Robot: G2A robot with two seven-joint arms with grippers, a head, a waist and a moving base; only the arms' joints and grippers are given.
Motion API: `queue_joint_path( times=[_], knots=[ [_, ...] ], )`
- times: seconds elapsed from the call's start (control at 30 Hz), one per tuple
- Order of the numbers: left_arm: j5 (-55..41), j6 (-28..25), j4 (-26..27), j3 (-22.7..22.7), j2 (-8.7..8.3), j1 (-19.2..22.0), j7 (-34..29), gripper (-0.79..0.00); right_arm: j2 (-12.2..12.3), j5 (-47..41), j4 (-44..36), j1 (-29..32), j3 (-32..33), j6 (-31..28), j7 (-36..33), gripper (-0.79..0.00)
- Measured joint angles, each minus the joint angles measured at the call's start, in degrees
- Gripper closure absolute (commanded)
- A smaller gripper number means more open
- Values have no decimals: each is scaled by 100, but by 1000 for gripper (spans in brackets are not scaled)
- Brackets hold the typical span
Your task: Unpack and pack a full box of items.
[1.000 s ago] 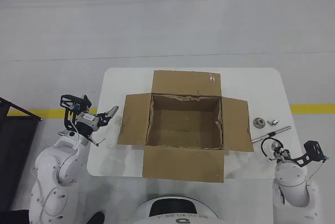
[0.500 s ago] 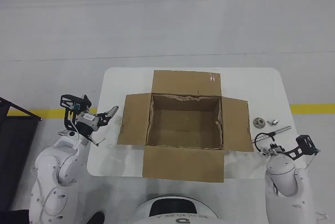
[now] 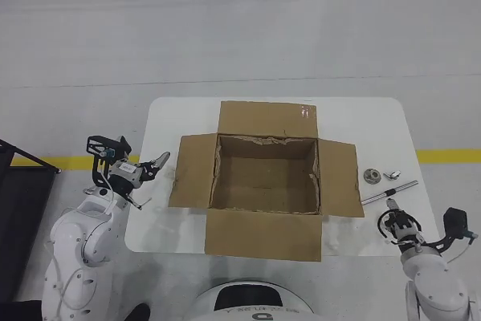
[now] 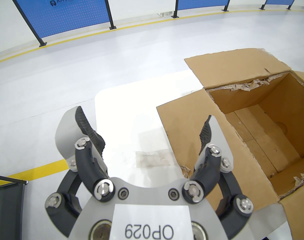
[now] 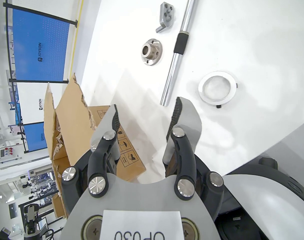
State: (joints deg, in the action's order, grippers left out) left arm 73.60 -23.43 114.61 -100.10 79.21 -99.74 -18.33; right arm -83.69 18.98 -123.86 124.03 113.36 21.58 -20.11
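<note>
Cut off by the picture's edge in the left wrist view: the cardboard box (image 4: 237, 66), clipped along its far side and at one flap, with part of the floor hidden behind the near wall. In the right wrist view, partly hidden behind a finger of the right gripper (image 5: 146, 103), inside screened by its own flaps. Rod (image 5: 181, 43) with its far end at the very edge, whole or clipped not to be told. In the top view, too small to make out in detail: bracket (image 3: 391, 174) and flange (image 3: 372, 174). Dark rack (image 3: 7, 209) cut off there at the edge.
</note>
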Motion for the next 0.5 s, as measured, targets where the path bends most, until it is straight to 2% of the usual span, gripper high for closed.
queue_joint_path(
  times=[0.2, 0.37, 0.5],
  knots=[
    [0, 0, 0, 0, 0, 0, 0, -785, 4, -64, -24, 10, -17, -13, -65, -785],
    [0, 0, 0, 0, 0, 0, 0, -785, 73, -524, -173, 312, 174, -1063, -1213, -785],
    [0, 0, 0, 0, 0, 0, 0, -785, 131, -314, -299, 273, -60, -1190, -1875, -785]
  ],
)
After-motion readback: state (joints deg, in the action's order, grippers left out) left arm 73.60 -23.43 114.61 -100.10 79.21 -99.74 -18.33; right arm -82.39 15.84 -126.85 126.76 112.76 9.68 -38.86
